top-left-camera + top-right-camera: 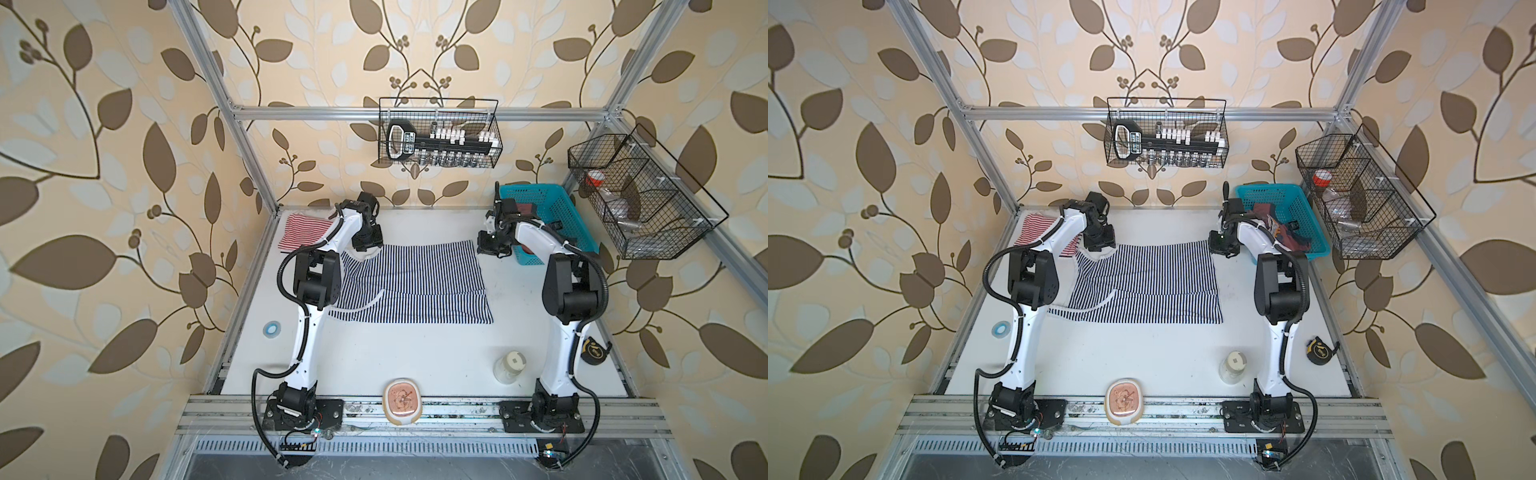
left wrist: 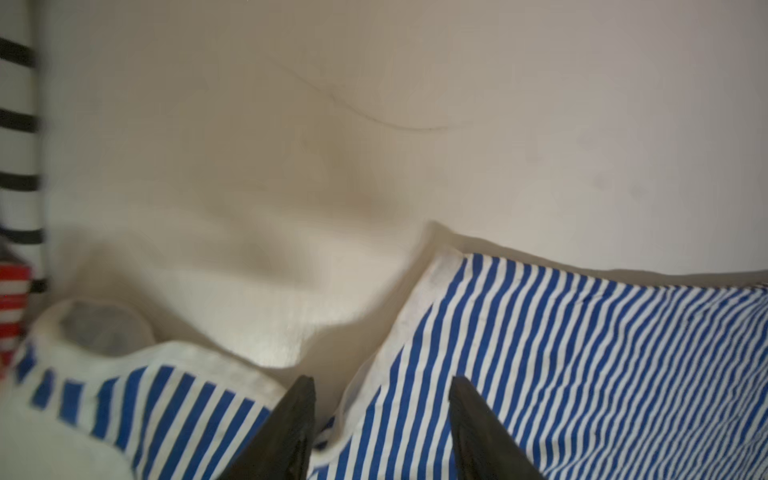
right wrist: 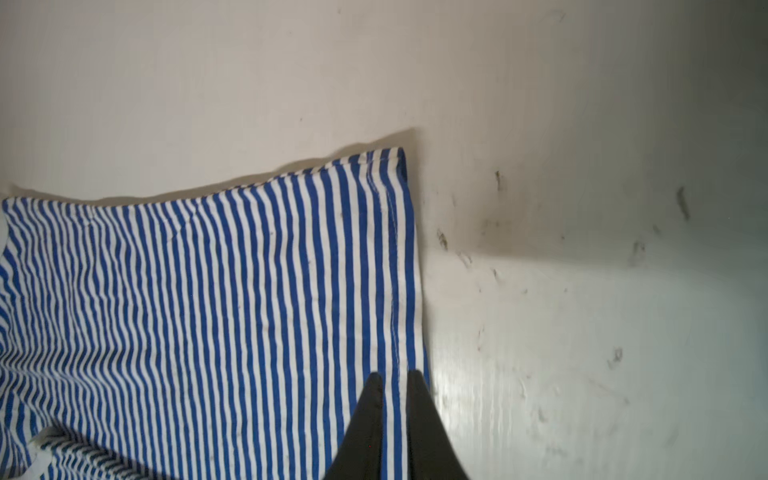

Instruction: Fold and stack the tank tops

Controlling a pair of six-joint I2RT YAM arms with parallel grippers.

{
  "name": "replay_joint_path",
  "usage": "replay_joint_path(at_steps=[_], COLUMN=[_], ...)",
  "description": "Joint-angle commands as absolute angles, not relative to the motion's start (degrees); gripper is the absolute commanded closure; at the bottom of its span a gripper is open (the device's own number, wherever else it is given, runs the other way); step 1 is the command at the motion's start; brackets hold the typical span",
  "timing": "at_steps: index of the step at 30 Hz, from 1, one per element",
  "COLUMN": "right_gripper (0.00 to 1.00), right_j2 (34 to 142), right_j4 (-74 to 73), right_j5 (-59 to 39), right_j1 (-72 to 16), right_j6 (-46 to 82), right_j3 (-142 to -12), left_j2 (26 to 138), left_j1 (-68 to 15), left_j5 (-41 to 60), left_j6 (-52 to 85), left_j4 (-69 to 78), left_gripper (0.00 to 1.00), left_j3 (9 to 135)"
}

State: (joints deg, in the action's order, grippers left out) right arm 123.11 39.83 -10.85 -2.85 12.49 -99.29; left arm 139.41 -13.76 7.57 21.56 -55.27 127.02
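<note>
left gripper (image 2: pixel 381 380) half open, empty, over navy-striped tank top (image 1: pixel 415 282) strap; right gripper (image 3: pixel 395 374) barely parted at hem, hold unclear. next fold likely needs both layers pinched, edges matched.

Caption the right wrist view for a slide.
Right gripper, jaws narrowly parted, over the hemmed edge of the navy-and-white striped tank top spread on the white table.

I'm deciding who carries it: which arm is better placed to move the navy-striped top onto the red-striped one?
Probably left. The red-striped top lies beside the left arm, and the left tool is open over the strap end of the navy-striped top; the right tool is at the opposite hem corner.
</note>
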Motion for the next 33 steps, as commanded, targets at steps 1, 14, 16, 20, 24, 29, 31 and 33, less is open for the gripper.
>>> replay_joint_path(at_steps=[1,14,16,20,24,29,31,33], right_gripper=[0.84,0.72,0.71,0.7,0.7,0.7,0.7,0.7], right_j2=[125.4,131.44,132.73,135.4,137.53,139.35,139.52,139.66], right_j4=[34.99,31.07,31.79,34.43,36.9,40.84,41.42,42.08], right_j5=[-13.48,-14.3,-14.48,-14.4,-14.07,-12.1,-11.54,-11.25], right_j1=[-3.05,-3.08,-2.97,-3.03,-3.06,-3.07,-3.08,-3.08], right_j6=[14.44,17.3,17.4,17.39,17.33,17.14,17.14,17.05], right_j3=[-102.61,-107.63,-109.36,-113.72,-117.04,-119.33,-119.03,-118.93], left_j2=[139.75,143.07,143.58,144.73,145.23,145.26,145.27,145.25], left_j1=[-14.33,-13.86,-13.8,-13.71,-13.72,-13.63,-13.7,-13.64], left_j5=[12.09,11.96,11.78,11.94,12.11,12.38,12.57,12.66], left_j6=[21.19,22.32,22.21,22.23,22.29,22.32,22.26,22.24], left_j4=[-51.62,-47.9,-48.06,-48.65,-48.69,-48.93,-49.04,-49.3], left_gripper=[0.47,0.47,0.48,0.5,0.52,0.56,0.57,0.58], left_j3=[129.99,131.47,131.95,132.99,133.31,133.33,133.31,133.32])
